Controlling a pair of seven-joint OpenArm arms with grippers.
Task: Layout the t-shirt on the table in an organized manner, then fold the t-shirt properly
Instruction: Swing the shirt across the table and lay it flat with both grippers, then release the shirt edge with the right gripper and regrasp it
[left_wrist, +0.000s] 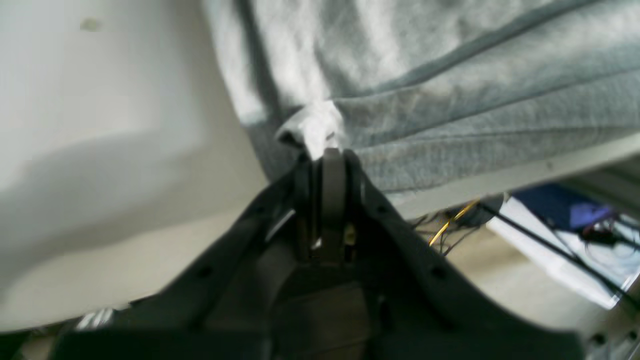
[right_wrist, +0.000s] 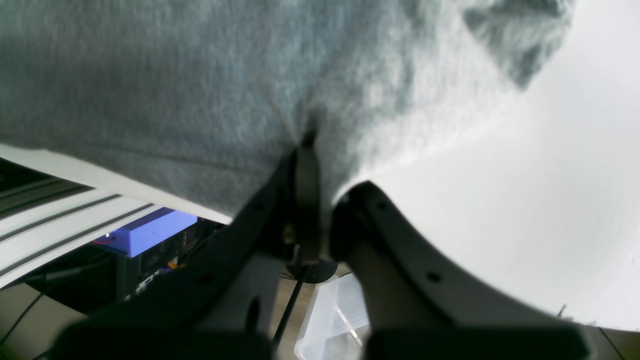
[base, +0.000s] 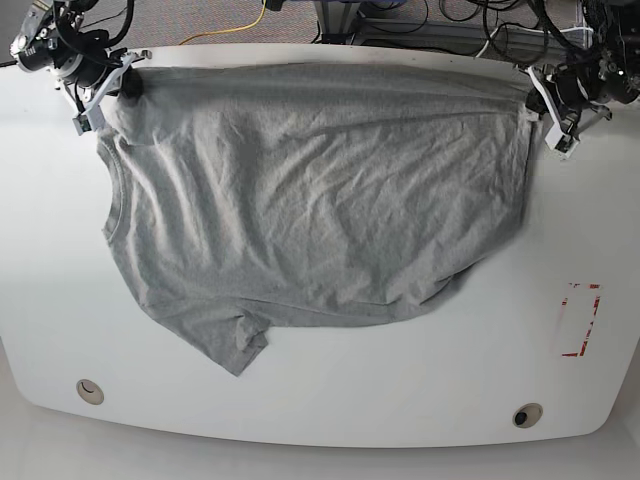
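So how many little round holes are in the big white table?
2. One round grommet hole sits near the front-left corner of the glossy white table, the other near the front-right corner. The grey cotton t-shirt could hide more.

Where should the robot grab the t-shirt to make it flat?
Probably the loose sleeve bunched at the near edge of the t-shirt. Come from the table's near side and pinch its edge. The far corners are already pinched by the left gripper and right gripper.
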